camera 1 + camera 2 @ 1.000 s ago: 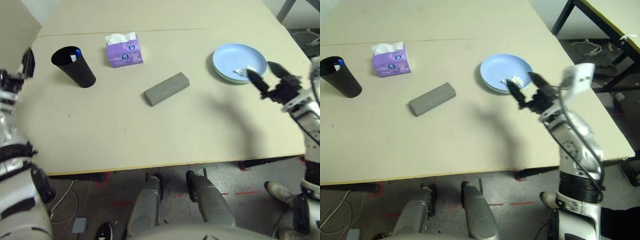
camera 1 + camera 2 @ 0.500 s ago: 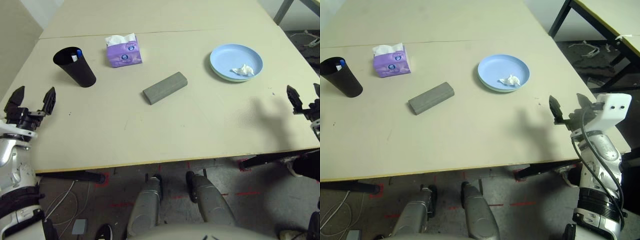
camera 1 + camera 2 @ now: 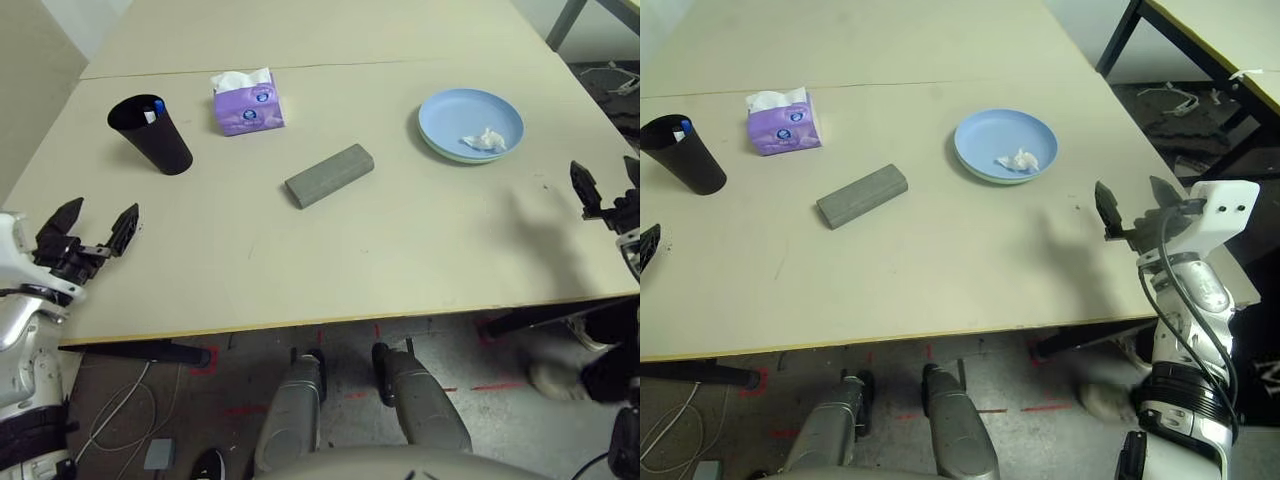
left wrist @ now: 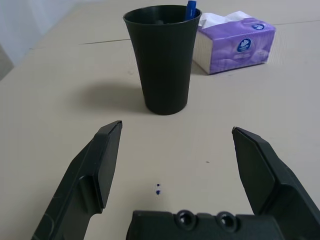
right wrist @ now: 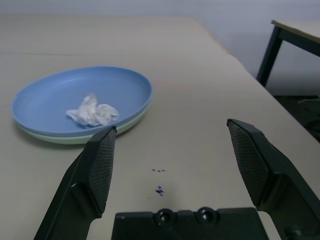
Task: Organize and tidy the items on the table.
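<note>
Since the earlier frame, the left gripper (image 3: 97, 243) has been shifted inward over the table's left edge, nearer the front edge, and the right gripper (image 3: 1136, 215) has been drawn away from the plates toward the table's right edge. Both grippers are spread wide, with nothing pinched between their fingers.

The table (image 3: 300, 270) is set as follows. The black cup (image 3: 152, 135) is placed near the left edge, with two markers (image 3: 154, 109) held inside. The tissue pack (image 3: 248, 104) is placed beside it, toward the far seam. The grey glasses case (image 3: 330, 176) is laid closed at mid-table, at a slant to the front edge. The blue plate (image 3: 1005, 140) is stacked on the green plate (image 5: 60, 140) toward the right edge, and the tissue wad (image 3: 1020, 160) is carried on the blue plate.

The sorting step appears to be largely completed. If further tidying is required, the glasses case should be squared to the front edge; otherwise, both arms should be retracted without contact with the cup or plates.
</note>
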Action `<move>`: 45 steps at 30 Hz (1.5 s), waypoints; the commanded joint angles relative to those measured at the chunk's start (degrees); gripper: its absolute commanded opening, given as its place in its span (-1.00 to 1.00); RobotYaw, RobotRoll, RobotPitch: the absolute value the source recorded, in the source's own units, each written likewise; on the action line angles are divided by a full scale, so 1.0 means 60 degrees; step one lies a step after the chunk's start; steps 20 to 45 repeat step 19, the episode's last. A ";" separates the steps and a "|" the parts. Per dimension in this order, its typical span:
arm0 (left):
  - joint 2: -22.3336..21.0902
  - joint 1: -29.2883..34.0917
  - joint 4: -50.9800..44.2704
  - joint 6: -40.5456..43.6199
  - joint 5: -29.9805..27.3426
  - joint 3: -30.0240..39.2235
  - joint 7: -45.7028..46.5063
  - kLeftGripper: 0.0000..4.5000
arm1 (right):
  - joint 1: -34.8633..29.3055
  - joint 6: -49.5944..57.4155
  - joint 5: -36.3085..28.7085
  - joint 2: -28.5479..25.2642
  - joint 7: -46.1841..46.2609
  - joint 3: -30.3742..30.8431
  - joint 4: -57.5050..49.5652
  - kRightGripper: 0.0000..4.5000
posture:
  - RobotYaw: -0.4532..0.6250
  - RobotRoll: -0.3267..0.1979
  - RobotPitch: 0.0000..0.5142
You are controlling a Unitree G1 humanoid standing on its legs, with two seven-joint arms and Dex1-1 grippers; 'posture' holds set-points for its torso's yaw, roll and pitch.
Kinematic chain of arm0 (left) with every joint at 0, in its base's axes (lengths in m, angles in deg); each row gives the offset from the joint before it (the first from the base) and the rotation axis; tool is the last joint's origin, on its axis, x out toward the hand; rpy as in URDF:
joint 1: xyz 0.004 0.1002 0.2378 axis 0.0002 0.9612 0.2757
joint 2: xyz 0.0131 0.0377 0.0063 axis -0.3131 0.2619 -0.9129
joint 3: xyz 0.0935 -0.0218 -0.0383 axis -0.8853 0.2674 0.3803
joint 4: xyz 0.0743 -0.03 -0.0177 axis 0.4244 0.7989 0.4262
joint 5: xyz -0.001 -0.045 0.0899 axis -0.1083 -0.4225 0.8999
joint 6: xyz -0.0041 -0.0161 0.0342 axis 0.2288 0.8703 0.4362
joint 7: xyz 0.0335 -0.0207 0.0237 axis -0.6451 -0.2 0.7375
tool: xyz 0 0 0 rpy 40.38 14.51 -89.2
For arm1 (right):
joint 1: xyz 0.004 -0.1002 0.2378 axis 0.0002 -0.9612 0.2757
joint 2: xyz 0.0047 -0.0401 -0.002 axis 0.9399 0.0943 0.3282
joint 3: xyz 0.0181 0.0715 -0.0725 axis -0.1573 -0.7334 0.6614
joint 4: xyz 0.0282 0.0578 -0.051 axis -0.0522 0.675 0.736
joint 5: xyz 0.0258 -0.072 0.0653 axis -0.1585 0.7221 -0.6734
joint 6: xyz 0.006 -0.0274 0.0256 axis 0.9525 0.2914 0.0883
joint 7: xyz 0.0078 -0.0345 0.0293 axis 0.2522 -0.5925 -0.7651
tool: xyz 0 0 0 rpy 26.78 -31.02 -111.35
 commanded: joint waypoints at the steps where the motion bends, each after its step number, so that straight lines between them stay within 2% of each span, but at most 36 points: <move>1: 0.0017 0.0003 0.0080 0.0117 0.0103 -0.0009 -0.0017 0.98 | -0.0166 -0.0083 0.0055 0.0108 -0.0070 0.0165 -0.0118 1.00 | -0.37 0.25 -0.08; 8: -0.0276 -0.0258 0.0319 0.0112 0.0213 0.0048 -0.0181 0.98 | -0.0270 0.0327 -0.0100 0.0403 0.0105 0.0369 -0.1039 1.00 | -0.35 0.25 -0.03; 10: -0.0429 -0.0424 0.0515 0.0031 0.0254 0.0058 -0.0270 0.98 | -0.0196 0.0355 -0.0105 0.0374 -0.0025 0.0417 -0.0988 1.00 | -0.33 0.25 0.01; 16: -0.0661 -0.0668 0.0571 -0.0024 0.0325 -0.0006 -0.0429 0.98 | 0.0039 0.0374 -0.0178 0.0186 -0.0108 0.0209 -0.0620 1.00 | -0.35 0.25 -0.05; 19: -0.0681 -0.0914 0.0806 -0.0146 0.0449 -0.0084 -0.0483 0.98 | -0.0038 0.0245 -0.0156 0.0245 -0.0100 0.0220 -0.0583 1.00 | -0.35 0.25 -0.08; 45: -0.0681 -0.0914 0.0806 -0.0146 0.0449 -0.0084 -0.0483 0.98 | -0.0038 0.0245 -0.0156 0.0245 -0.0100 0.0220 -0.0583 1.00 | -0.35 0.25 -0.08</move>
